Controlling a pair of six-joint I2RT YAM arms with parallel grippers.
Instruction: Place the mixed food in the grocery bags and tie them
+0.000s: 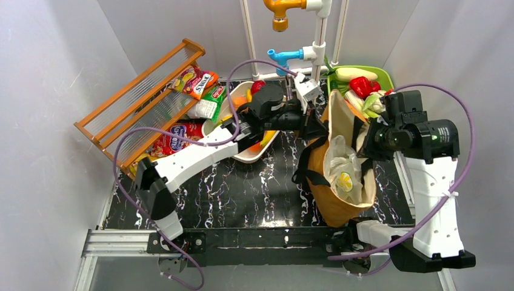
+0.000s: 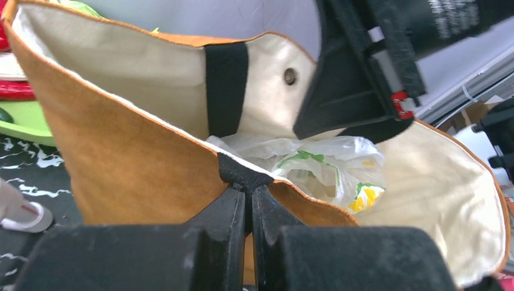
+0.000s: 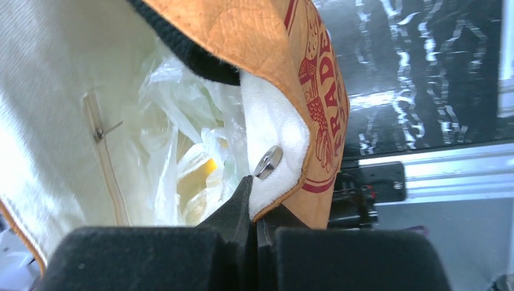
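The tan cloth tote (image 1: pixel 330 200) stands open right of centre, cream lining showing. The clear lemon-print plastic bag (image 1: pixel 342 173) lies inside it; it also shows in the left wrist view (image 2: pixel 327 170) and the right wrist view (image 3: pixel 188 157). My left gripper (image 1: pixel 315 127) is shut on the tote's left rim at its black strap (image 2: pixel 242 173). My right gripper (image 1: pixel 367 148) is shut on the tote's right rim (image 3: pixel 273 176) beside a metal snap (image 3: pixel 268 162). Toy fruits lie in a white tray (image 1: pixel 236 97). Snack packets (image 1: pixel 197 82) lie by the wooden rack.
A wooden rack (image 1: pixel 142 103) stands at the back left. A green tray (image 1: pixel 357 73) with toy vegetables sits at the back right, behind the tote. White pipes with a blue fitting (image 1: pixel 285 57) and an orange fitting (image 1: pixel 280 9) stand at the back centre.
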